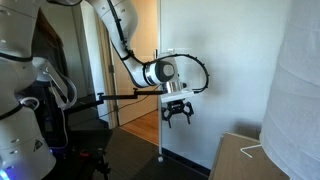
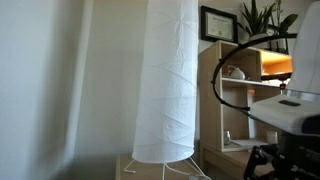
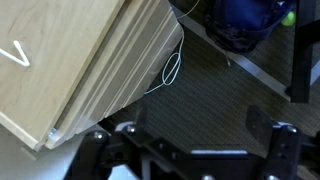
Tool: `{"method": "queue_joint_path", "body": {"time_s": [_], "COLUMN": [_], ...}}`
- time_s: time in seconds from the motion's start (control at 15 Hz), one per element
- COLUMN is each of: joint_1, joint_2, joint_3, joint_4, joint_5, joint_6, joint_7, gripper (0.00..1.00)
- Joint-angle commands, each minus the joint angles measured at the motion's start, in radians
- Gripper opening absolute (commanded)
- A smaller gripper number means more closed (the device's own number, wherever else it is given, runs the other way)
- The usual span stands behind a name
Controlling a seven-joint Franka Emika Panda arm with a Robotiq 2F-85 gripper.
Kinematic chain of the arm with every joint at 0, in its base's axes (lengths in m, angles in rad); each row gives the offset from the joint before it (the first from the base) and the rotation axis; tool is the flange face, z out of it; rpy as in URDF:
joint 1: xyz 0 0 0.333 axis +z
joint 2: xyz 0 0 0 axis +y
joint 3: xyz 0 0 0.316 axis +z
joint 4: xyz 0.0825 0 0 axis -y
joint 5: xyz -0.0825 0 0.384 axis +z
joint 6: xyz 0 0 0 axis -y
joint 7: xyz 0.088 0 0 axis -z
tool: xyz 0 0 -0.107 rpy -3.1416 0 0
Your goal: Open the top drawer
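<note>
**Gripper hangs open in mid-air, clear of the drawer unit**

Its two dark fingers are spread wide with nothing between them, pointing down from the white wrist. In an exterior view it sits well above the floor, with the light wood drawer unit lower down and off to one side, apart from it.

From the wrist view the fingers show along the bottom edge, set far apart. The unit fills the upper left corner there, seen from above at a slant. The top drawer is the strip of front just under the top board. It looks flush with the rest of the face, so closed, though I cannot make out a handle. A thin white cable loops down beside the unit onto the dark carpet. A blue bag lies further back.

A tall white paper lamp stands close by. Behind it is a wooden shelf with a plant on top, and a framed picture on the wall.
</note>
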Motion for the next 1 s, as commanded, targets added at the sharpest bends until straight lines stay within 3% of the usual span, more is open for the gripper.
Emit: {"method": "queue_joint_path", "body": {"time_s": [0.0,0.53,0.93], "joint_1": [0.015,0.0,0.021], "joint_2": [0.066,0.181,0.256], "joint_3": [-0.016,-0.018,-0.074], "joint_4": [0.073,0.17,0.232], "joint_5": [-0.09,-0.095,-0.133], "joint_6": [0.024,-0.007,-0.024], "joint_7": [0.037,0.028,0.146], "gripper": [1.0,1.0,1.0]}}
